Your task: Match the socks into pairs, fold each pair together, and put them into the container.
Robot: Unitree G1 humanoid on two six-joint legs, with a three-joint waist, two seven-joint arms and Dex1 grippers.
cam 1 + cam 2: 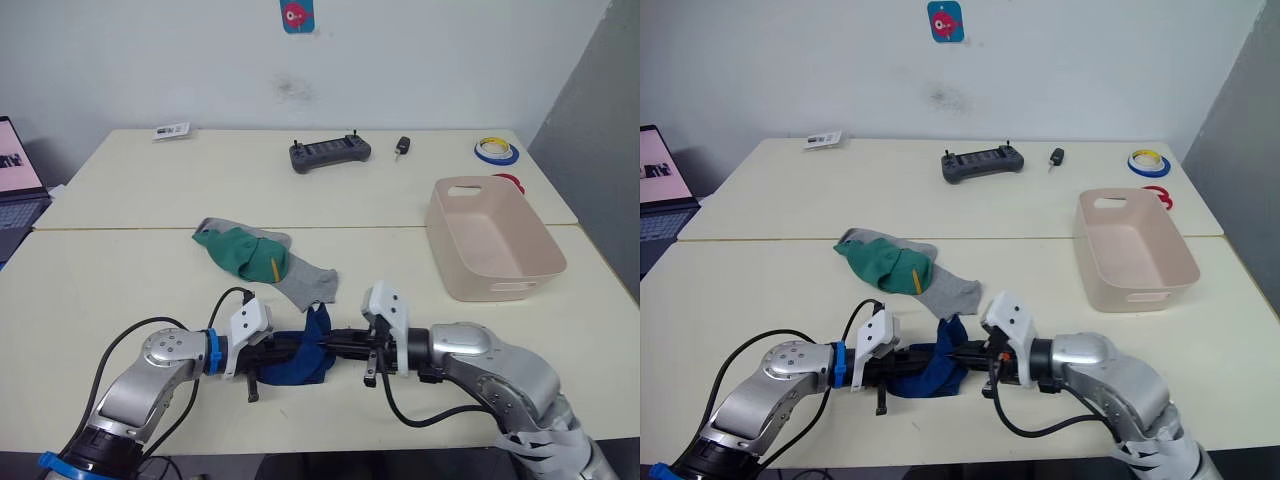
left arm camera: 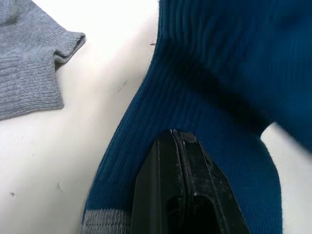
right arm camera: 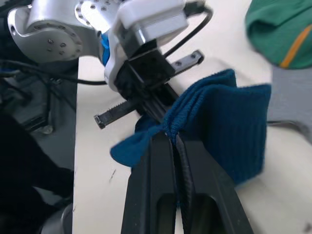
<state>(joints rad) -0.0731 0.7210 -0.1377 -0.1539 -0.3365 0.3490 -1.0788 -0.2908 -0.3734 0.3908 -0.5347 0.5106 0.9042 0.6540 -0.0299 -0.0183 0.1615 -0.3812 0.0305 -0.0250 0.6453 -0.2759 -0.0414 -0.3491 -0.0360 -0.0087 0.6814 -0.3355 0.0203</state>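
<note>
Socks in dark blue [image 1: 300,362] lie bunched on the near edge of the desk [image 1: 120,280], between the two claws. The left claw [image 1: 281,352] has its fingers pressed together on one side of the blue fabric, and the right claw [image 1: 335,345] is clamped on a raised fold at the other side. Just behind them lies a grey sock [image 1: 306,285], touching a green sock with a yellow mark [image 1: 243,252]. The pink tub [image 1: 492,240] stands well apart on the robot's right.
</note>
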